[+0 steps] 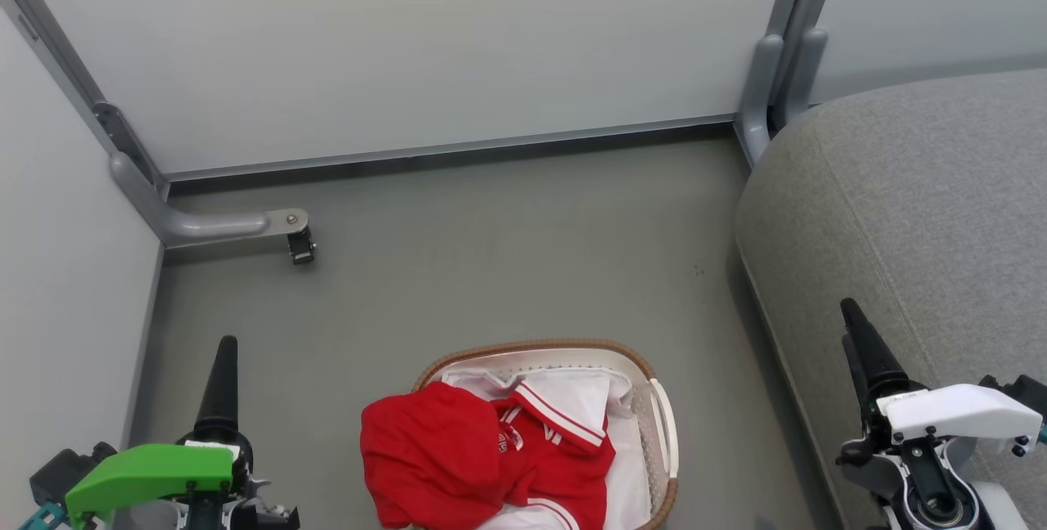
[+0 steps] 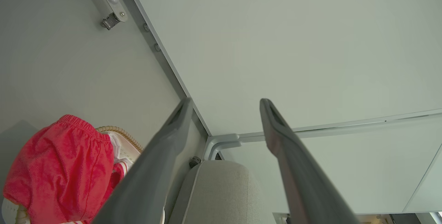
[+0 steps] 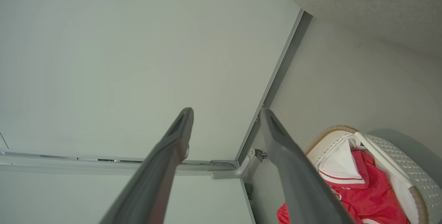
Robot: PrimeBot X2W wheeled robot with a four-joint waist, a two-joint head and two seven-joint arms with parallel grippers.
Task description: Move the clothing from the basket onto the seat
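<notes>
From the head: set high, facing forward and down onto floor (image 1: 507, 252), with wall (image 1: 409, 47) across the top, seat (image 1: 916, 211) at right, basket (image 1: 532, 344) and clothing (image 1: 442, 448) at bottom centre, well below.

From the left wrist: set lower, rolled sideways, facing along left gripper (image 2: 224, 101) across to the seat and the wall corner beside it. Near the clothing, at lower left.

From the right wrist: likewise lower and rolled, facing along right gripper (image 3: 226, 110) toward the opposite wall corner. Near the basket, at lower right.

Shared by all three: basket, clothing, seat, floor, wall.
</notes>
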